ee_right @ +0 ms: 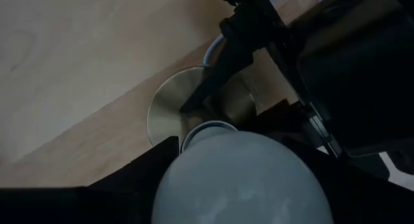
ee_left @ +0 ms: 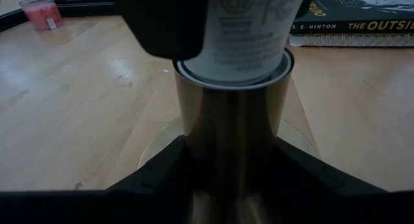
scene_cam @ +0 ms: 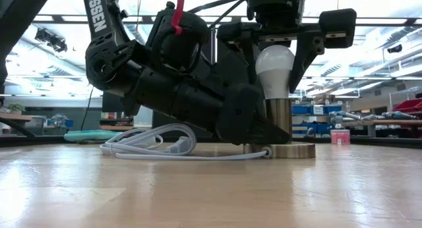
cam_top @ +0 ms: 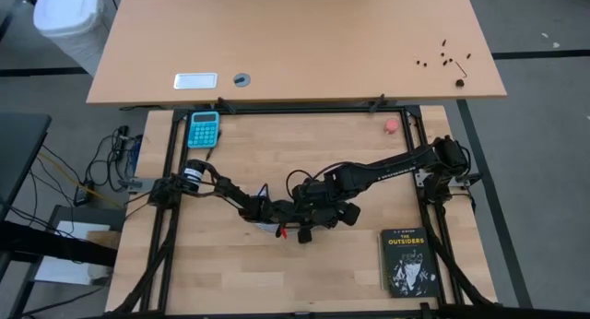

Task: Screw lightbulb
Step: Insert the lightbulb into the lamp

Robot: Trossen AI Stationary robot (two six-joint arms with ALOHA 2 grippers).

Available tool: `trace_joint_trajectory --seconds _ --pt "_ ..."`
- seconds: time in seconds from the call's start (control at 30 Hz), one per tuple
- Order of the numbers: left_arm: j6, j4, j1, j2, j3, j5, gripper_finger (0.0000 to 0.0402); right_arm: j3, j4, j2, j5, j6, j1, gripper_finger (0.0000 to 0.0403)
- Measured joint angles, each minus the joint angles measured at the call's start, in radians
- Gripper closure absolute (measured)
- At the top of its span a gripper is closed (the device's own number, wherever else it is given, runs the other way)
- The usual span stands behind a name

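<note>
The white lightbulb (scene_cam: 274,64) stands upright, its printed neck (ee_left: 242,46) in the mouth of a brassy socket column (scene_cam: 281,119). The column rises from a round base disc (scene_cam: 293,150) that lies flat on the table. My left gripper (ee_left: 233,179) reaches in level from the table's left and is shut on the column. My right gripper (ee_right: 239,179) comes from above and is shut on the bulb's dome. In the high view the two grippers meet at mid-table (cam_top: 295,218) and hide the bulb. My left gripper pinches the socket column's lower half (ee_left: 194,146) between its two fingers, one on each side. The fingers come nearly level from the table's left. The column stands upright with its base disc (ee_right: 169,111) on the table. My right gripper has the bulb's round dome (ee_right: 194,179) between its two fingers, one on each side. The fingers point down from above. The bulb stands upright with its neck in the socket.
The socket's white cord (scene_cam: 151,143) lies coiled on the table to the left of the base. A black book (cam_top: 407,261) lies near the front right. A blue calculator (cam_top: 204,128) and a small pink round object (cam_top: 392,125) sit near the far edge.
</note>
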Motion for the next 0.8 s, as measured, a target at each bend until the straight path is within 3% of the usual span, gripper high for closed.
trace_joint_trajectory --seconds 0.43,0.8 --pt "0.0 0.0 0.0 0.0 0.001 0.003 0.0202 0.0 0.003 0.0 0.03 0.242 0.019 0.013" --pt "-0.003 0.001 -0.001 -0.001 0.001 0.003 0.0202 0.0 0.0 0.001 0.033 0.582 0.019 0.0128"
